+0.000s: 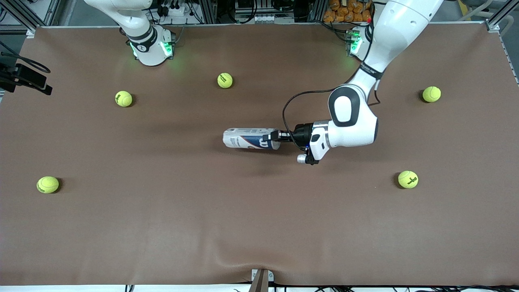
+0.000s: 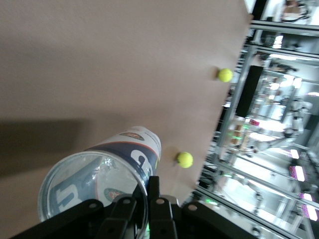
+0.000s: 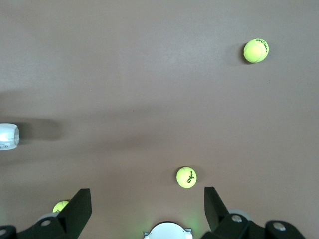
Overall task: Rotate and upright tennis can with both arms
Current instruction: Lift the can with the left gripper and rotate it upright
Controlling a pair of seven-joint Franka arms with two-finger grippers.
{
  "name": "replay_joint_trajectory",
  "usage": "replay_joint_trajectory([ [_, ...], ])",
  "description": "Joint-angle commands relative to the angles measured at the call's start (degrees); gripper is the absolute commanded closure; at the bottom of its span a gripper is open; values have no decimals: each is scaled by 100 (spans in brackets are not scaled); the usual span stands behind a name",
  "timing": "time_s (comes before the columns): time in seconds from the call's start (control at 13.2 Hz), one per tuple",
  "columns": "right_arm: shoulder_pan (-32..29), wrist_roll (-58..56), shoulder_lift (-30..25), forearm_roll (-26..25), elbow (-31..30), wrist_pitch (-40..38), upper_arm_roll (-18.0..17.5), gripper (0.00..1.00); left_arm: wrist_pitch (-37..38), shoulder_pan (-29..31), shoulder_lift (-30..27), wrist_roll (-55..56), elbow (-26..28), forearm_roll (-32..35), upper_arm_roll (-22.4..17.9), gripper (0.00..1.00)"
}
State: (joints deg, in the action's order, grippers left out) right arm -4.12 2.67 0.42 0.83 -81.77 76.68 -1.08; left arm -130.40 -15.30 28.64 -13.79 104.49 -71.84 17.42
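Note:
The tennis can point(image 1: 249, 138) lies on its side over the middle of the brown table, its navy and white label showing. My left gripper point(image 1: 276, 135) is shut on the rim of the can's open end, at the end toward the left arm's side. In the left wrist view one finger sits inside the clear wall and one outside, with the left gripper point(image 2: 148, 188) pinching the tennis can point(image 2: 99, 172). Whether the can touches the cloth I cannot tell. My right gripper point(image 3: 147, 201) hangs open and empty high over the table near its own base point(image 1: 151, 48); the can's closed end point(image 3: 7, 137) shows far off.
Several yellow-green tennis balls lie scattered: one point(image 1: 225, 80) and another point(image 1: 123, 98) nearer the right arm's base, one point(image 1: 48, 184) at that end toward the front camera, and two point(image 1: 431, 94) point(image 1: 408, 179) toward the left arm's end.

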Motion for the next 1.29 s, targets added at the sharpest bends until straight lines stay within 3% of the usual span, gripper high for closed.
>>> replay_joint_trajectory([
  [0.0, -89, -21, -25, -30, 39, -4, -103, 0, -55, -25, -174, 857, -165, 826, -37, 100],
  [0.3, -54, -47, -24, -267, 47, -13, -129, 0, 6, -34, -403, 2568, -603, 2555, -46, 100],
  [0.53, -63, -21, -24, -250, 56, -13, -129, 0, 820, -131, -325, 4230, -1524, 4226, -3, 100],
  [0.98, -159, 50, -25, 92, 74, 110, -85, 0, 1008, -903, -202, 6367, -1957, 5976, -29, 100],
  [1.21, -142, 41, -25, 58, 74, 110, -103, 0, 1857, -1343, 70, 7424, -2405, 7198, -55, 100],
])
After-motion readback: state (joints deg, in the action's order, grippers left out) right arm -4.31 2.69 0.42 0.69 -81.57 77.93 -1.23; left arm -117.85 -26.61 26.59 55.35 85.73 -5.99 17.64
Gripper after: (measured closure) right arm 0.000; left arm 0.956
